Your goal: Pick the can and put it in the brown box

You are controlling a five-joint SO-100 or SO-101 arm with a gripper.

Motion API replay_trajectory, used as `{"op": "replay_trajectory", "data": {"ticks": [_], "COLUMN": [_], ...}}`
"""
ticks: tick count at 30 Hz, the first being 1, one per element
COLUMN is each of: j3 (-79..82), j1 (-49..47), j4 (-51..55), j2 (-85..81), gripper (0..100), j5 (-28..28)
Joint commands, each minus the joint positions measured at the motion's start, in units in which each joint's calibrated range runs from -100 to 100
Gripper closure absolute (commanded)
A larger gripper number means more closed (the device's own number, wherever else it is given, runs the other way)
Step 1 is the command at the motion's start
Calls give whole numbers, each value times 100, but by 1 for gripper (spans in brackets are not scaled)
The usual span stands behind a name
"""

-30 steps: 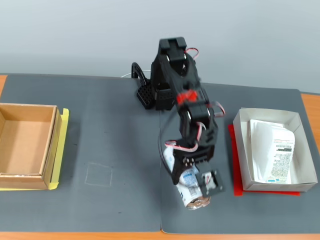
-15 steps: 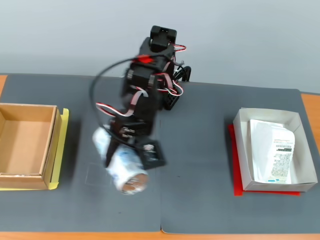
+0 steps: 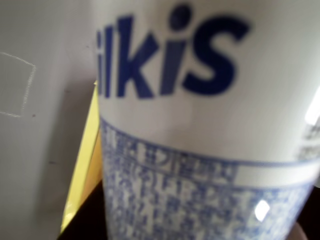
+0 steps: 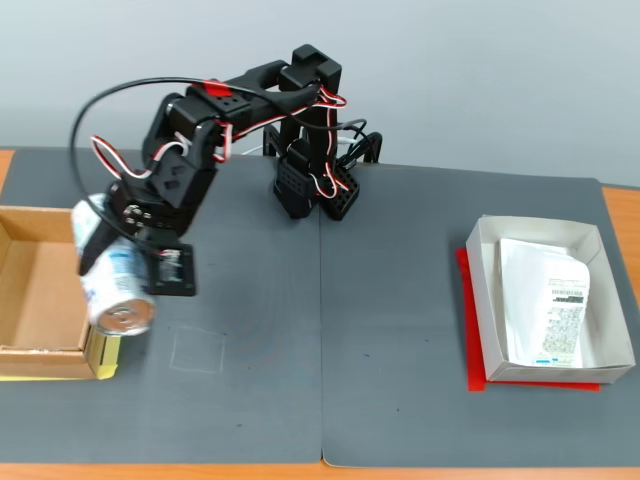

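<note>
**Can held over the right wall of the brown box**

Can (image 4: 112,290) hangs clear of the surface, tilted, its silver end turned toward the near edge in the fixed view. The fingers (image 4: 105,262) are clamped on its white and light-blue body; one black finger (image 4: 172,270) shows across the can, reaching to its left side, the other is hidden behind it. The can sits above the right wall of the brown box (image 4: 40,290), which lies at the left edge of the surface on a yellow sheet (image 4: 112,348); part of the can overlaps the box opening, part overlaps the dark mat (image 4: 260,330) beside it.

Near the front of the mat, just right of the can, a faint square outline (image 4: 198,350) is marked. At the right edge of the surface a white paper box (image 4: 480,300) rests on a red sheet (image 4: 470,330) and holds a flat white printed pouch (image 4: 545,300), well apart from the can.

Farther back, the black arm (image 4: 215,115) arches leftward from its base (image 4: 310,180) at the far edge of the mat, with red and white wires looping along it.

In the wrist view the can (image 3: 200,125) fills almost the whole picture, with large blue letters above a band of small blue print. Left of it show a strip of the yellow sheet (image 3: 82,170), grey mat (image 3: 50,60) and the square outline (image 3: 17,85).
</note>
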Motion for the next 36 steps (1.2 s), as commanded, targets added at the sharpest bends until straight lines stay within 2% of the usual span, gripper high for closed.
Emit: {"op": "replay_trajectory", "data": {"ticks": [1,12,21,26,28,34,36], "j3": [-343,-388,-1583,-1601,-1583,-1574,-1574], "j1": [324,934,1202,1210,1210,1234,1210], "j4": [-763,-1830,-1804,-1778,-1770,-1440,-1145], "j2": [181,994,2036,2155,2155,2155,2147], "gripper": [89,89,89,88,84,58,55], "j5": [25,25,4,-1,-6,-11,-11]}}
